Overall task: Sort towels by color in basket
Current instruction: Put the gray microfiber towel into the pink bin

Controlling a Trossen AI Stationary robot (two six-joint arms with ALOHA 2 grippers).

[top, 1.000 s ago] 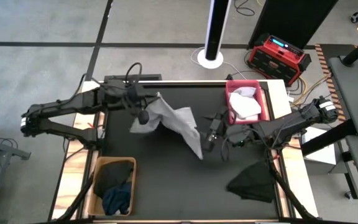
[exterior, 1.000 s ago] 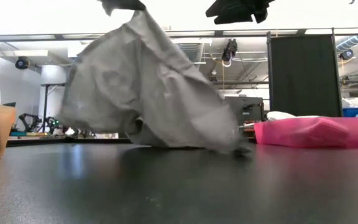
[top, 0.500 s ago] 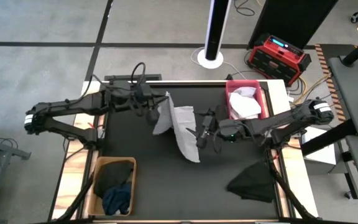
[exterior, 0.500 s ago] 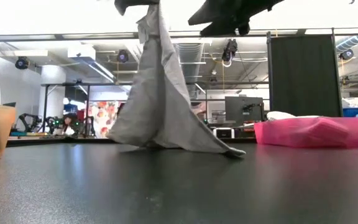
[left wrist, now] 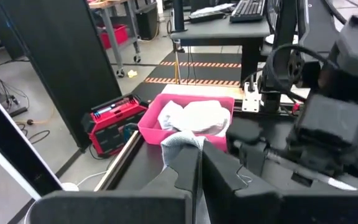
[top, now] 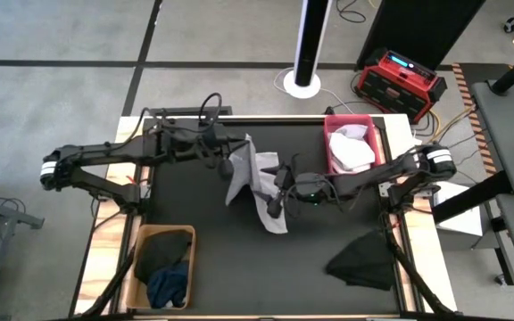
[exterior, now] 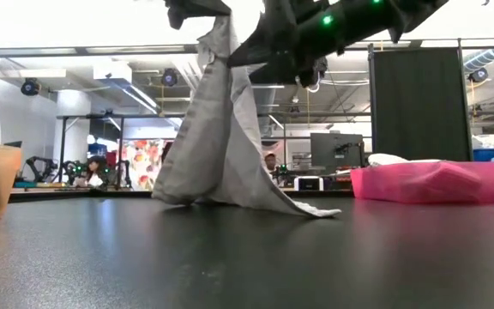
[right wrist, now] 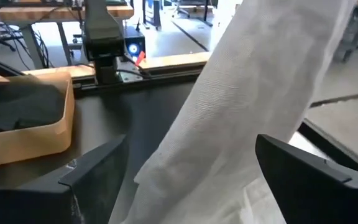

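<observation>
While the left gripper (top: 230, 162) pinches the top corner of a light grey towel (top: 259, 183) above mid-table, the cloth hangs from it in a narrow drape. In the low view the towel (exterior: 221, 137) falls as a tall fold, with its lower hem trailing on the black table (exterior: 247, 257).

Left gripper: fingers pressed together on the towel; the left wrist view shows a bunched bit of cloth (left wrist: 182, 142) sticking out just past the closed fingers (left wrist: 219, 171).

Right gripper (top: 273, 194): reaches in from the right side, level with the towel's upper part, fingers spread wide. In the right wrist view the grey cloth (right wrist: 247, 93) hangs between the two open fingers (right wrist: 303, 174); I cannot tell whether either finger touches it.

Other towels:
- pink bin (top: 335, 147) at the far right of the table holds white cloth (top: 351, 150); it also shows in the left wrist view (left wrist: 194, 118), beyond the gripper.
- tan basket (top: 143, 259) at the near left corner holds dark cloth, with a navy towel (top: 169, 285) at its near end.
- black towel (top: 362, 259) lies loose on the table at near right, well apart from both grippers.
</observation>
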